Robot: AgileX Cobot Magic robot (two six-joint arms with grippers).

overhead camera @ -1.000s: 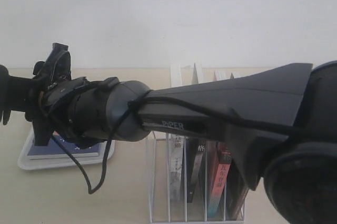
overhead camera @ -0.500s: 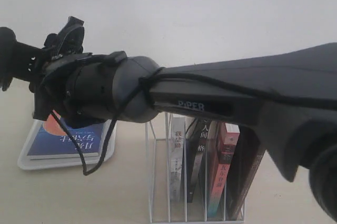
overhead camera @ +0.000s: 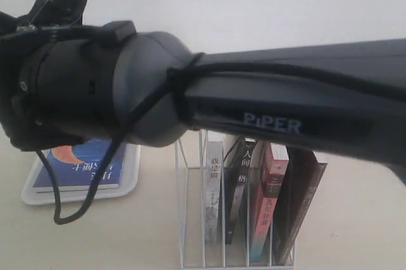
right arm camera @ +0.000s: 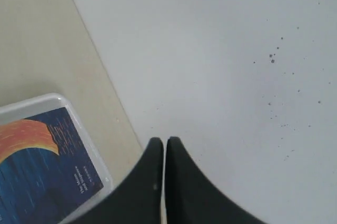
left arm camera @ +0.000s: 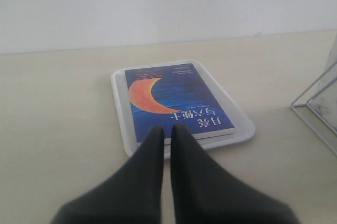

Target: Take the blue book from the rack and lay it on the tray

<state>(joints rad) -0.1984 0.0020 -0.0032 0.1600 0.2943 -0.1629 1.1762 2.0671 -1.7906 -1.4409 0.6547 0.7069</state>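
Note:
The blue book (left arm camera: 168, 98), with its orange crescent moon, lies flat on the white tray (left arm camera: 118, 103). My left gripper (left arm camera: 167, 128) is shut and empty, its tips just short of the tray's near rim. In the right wrist view the blue book (right arm camera: 37, 171) and the tray (right arm camera: 89, 145) sit low at one side. My right gripper (right arm camera: 161, 140) is shut on nothing, raised off the table and pointing at the wall. In the exterior view the book (overhead camera: 82, 159) on the tray (overhead camera: 130, 178) shows partly under the right arm (overhead camera: 190, 99). The white wire rack (overhead camera: 190, 219) stands to its right.
The rack holds a white-spined book (overhead camera: 214, 187), a black-spined book (overhead camera: 238, 187) and a red book (overhead camera: 266, 200). A corner of the rack's wire (left arm camera: 316, 113) shows beside the tray. A white wall (right arm camera: 237, 50) stands close behind the table.
The right arm has risen and come closer to the exterior camera, uncovering more of the blue book on the tray. The book itself has not moved.

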